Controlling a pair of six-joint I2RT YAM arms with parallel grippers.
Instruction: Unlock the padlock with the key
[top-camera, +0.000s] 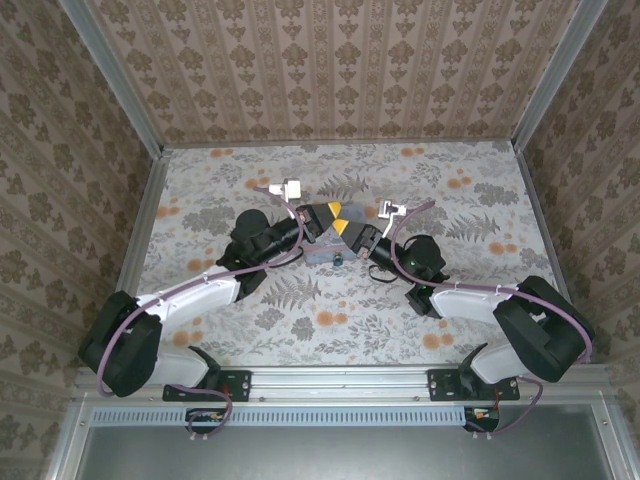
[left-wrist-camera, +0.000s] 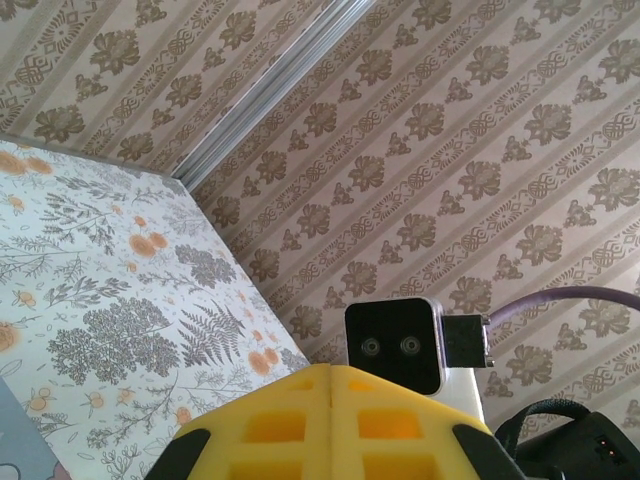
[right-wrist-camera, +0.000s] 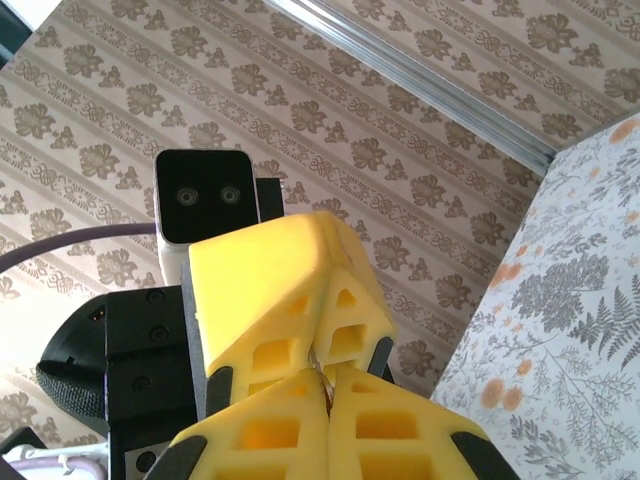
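Jaws shut; left gripper (top-camera: 322, 214) and right gripper (top-camera: 347, 228) touch tips, half-hiding blue tin (top-camera: 322, 257)

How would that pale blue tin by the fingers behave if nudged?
The tin lies flat and low on the table, so it would probably slide rather than tip. It looks like a rigid box, unlikely to flex. Small beside the right arm, it is likely light.
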